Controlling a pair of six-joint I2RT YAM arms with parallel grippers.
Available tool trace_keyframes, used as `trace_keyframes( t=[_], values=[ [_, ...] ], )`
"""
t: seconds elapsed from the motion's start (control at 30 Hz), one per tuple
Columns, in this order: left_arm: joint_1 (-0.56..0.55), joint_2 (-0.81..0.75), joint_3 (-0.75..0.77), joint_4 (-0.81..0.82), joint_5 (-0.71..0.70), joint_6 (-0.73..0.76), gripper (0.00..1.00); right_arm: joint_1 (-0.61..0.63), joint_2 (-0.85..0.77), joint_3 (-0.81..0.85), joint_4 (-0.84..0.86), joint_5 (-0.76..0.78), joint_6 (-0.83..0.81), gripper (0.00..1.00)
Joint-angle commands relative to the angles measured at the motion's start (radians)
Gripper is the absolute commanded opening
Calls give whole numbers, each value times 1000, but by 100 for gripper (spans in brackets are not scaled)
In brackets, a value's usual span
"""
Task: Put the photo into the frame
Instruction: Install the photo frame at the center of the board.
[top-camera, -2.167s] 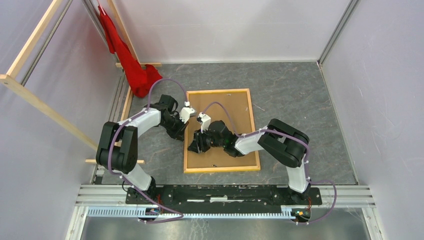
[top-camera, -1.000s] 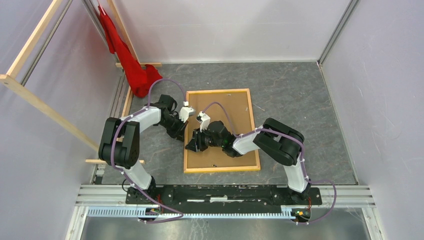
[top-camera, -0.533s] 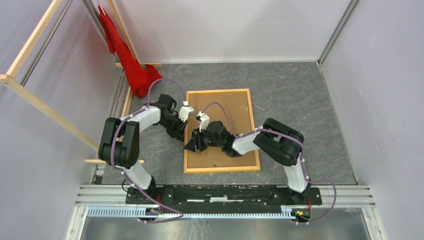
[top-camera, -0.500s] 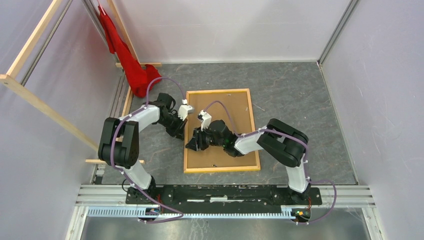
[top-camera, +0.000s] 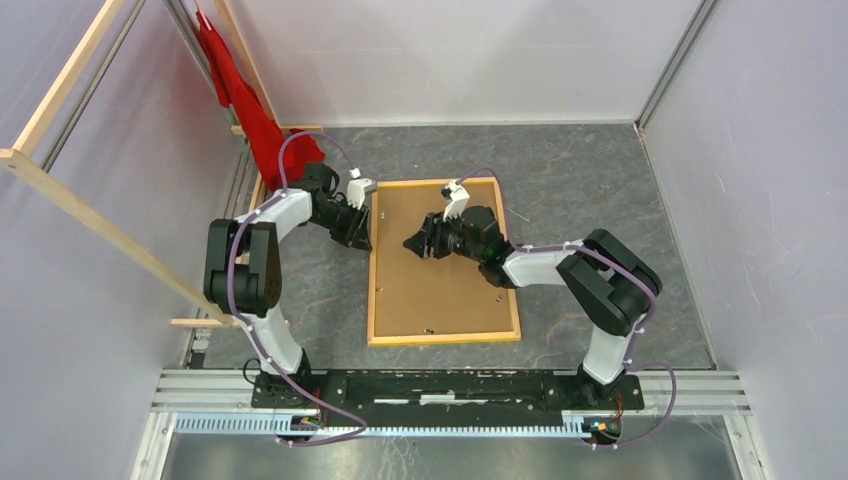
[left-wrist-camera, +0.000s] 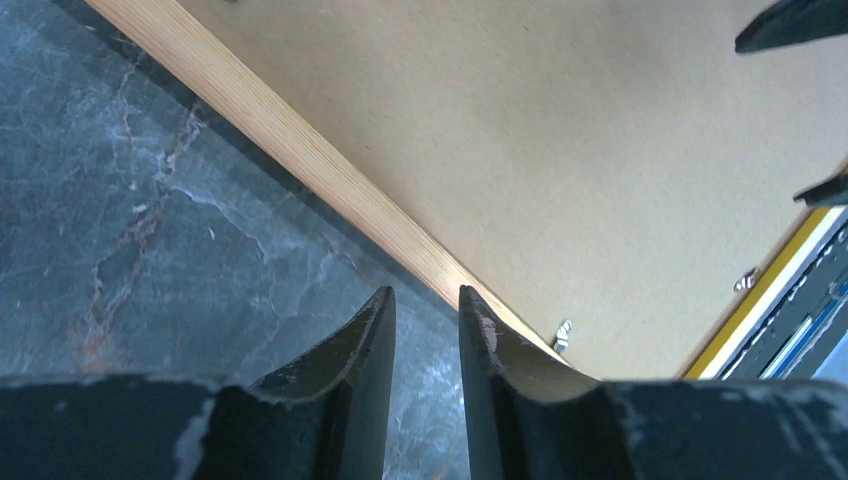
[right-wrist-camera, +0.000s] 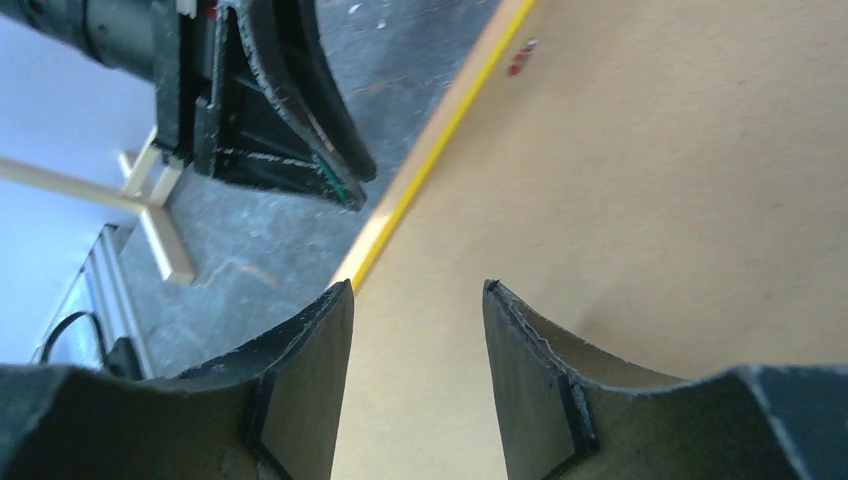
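The frame (top-camera: 445, 338) lies face down in the middle of the grey table, its light wood back up, with the brown backing board (top-camera: 440, 290) inside it. The photo is hidden. My left gripper (top-camera: 362, 238) is just outside the frame's left rail a little beyond its middle; in the left wrist view (left-wrist-camera: 425, 295) its jaws stand a narrow gap apart, empty, beside the wood rail (left-wrist-camera: 330, 180). My right gripper (top-camera: 415, 243) hovers over the far part of the board; in the right wrist view (right-wrist-camera: 415, 290) it is open and empty above the board (right-wrist-camera: 640, 180), near the yellow edge (right-wrist-camera: 430, 170).
A red cloth (top-camera: 265, 130) hangs at the back left beside wooden bars (top-camera: 90, 215). Small metal tabs (left-wrist-camera: 562, 335) sit along the frame's inner edge. Enclosure walls stand at the back and both sides. The arms' base rail (top-camera: 450, 385) runs along the near edge.
My right gripper moved from the board's left middle towards its far end. My left gripper slid along the frame's left rail towards the far corner. Frame and board stayed put.
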Motion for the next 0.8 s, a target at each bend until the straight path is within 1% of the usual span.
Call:
trace_keyframes(
  t=[0.0, 0.23, 0.37, 0.53, 0.77],
  values=[
    [2, 74, 69, 53, 42, -108, 34, -39, 90, 121, -26, -7, -55, 57],
    [7, 129, 94, 62, 60, -115, 19, -78, 270, 340, -84, -48, -66, 56],
    [7, 144, 87, 64, 74, -111, 14, -82, 370, 461, -120, -71, -71, 54],
    [9, 156, 74, 73, 94, -112, 12, -82, 469, 577, -145, -87, -55, 53],
    [9, 160, 66, 73, 101, -111, 11, -79, 557, 670, -160, -101, -28, 52]
  ],
)
